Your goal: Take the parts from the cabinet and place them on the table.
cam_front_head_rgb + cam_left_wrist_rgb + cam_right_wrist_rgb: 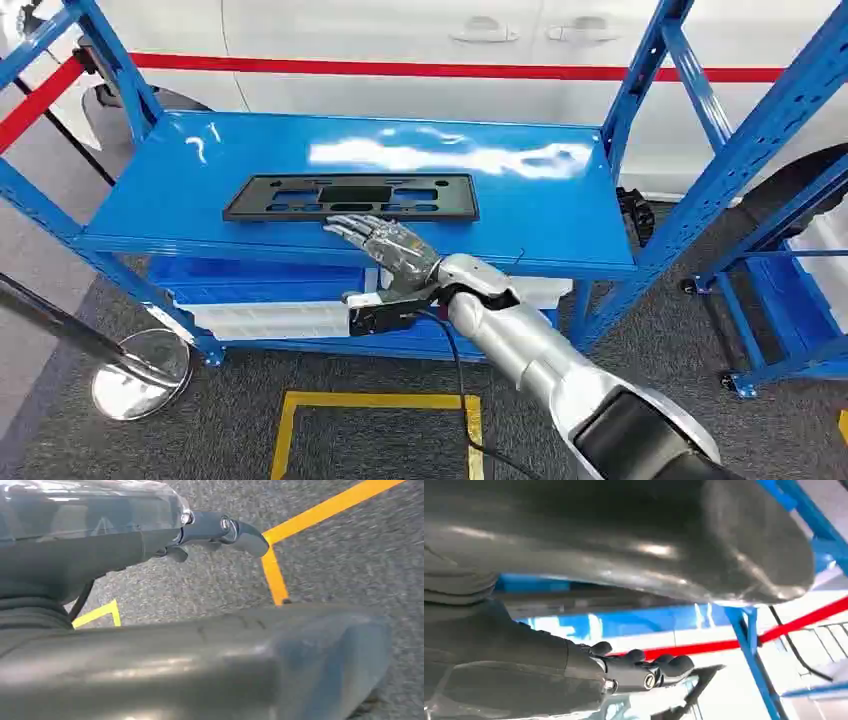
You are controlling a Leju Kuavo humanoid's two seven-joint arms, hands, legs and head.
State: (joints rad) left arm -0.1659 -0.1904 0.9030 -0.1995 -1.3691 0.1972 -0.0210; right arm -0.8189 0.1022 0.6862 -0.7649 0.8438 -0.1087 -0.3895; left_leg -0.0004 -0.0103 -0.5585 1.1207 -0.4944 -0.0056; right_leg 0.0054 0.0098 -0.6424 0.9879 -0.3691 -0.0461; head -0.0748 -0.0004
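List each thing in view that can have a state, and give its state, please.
black plate frame: lying flat on the shelf, not lifted.
right hand: fingers apart, reaching over the near edge of the frame, holding nothing.
left hand: hanging over the floor, holding nothing; fingers partly hidden.
blue shelf: bears the frame.

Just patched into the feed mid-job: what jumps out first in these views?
The glossy blue shelf fills the middle of the head view, with a flat black slotted part lying on its top. The right robot hand reaches in from below, fingers extended at the part's near edge, not yet gripping it. Behind the shelf stands a white vehicle with a red barrier belt in front of it; the left robot hand hangs over grey carpet with yellow floor tape.
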